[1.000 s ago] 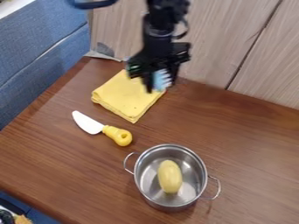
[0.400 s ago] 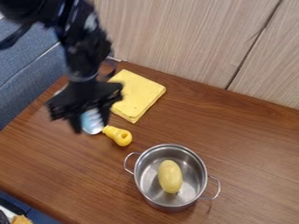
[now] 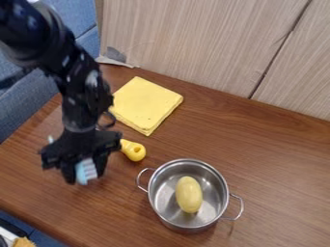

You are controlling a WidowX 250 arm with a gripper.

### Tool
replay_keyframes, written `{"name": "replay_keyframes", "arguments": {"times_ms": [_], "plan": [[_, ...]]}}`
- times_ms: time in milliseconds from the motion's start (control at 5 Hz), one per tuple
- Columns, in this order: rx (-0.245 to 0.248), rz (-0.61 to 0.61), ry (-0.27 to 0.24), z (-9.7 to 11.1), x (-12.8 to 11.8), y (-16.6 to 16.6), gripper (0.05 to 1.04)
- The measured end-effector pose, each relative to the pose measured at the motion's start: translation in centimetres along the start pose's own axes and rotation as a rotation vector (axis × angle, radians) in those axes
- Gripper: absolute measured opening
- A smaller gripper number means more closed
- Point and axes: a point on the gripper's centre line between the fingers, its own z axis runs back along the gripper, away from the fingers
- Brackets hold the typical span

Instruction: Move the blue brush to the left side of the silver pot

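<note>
One blue brush (image 3: 82, 171), and the end effector (image 3: 85, 175) has it, fingers closed in on either side! It's over the tabletop (image 3: 258, 144), left of the silver pot (image 3: 214, 174), apart from its near handle (image 3: 139, 180). A yellow potato-shaped piece (image 3: 189, 194) sits inside the pot; folded yellow cloth (image 3: 147, 103) lies farther back.

Pale wood-grain panels (image 3: 193, 43) stand behind the table (image 3: 258, 144).
</note>
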Motion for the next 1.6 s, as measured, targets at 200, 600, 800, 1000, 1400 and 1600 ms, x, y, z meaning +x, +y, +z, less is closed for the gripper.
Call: {"name": "replay_keyframes", "arguments": {"times_ms": [200, 600, 800, 1000, 1400, 1600], "plan": [[-0.007, 0.009, 0.013, -0.6, 0.1, -0.8, 0.625], [0.03, 0.013, -0.016, -0.6, 0.3, -1.3, 0.988], [0.032, 0.019, -0.004, -0.6, 0.0, -1.1, 0.988], [0.025, 0.0, 0.017, 0.1, -0.3, -1.0, 0.991], [-0.139, 0.024, -0.075, 6.4, 1.5, -1.4, 0.995], [-0.136, -0.014, -0.082, 7.5, 1.9, -1.9, 0.995]]}}
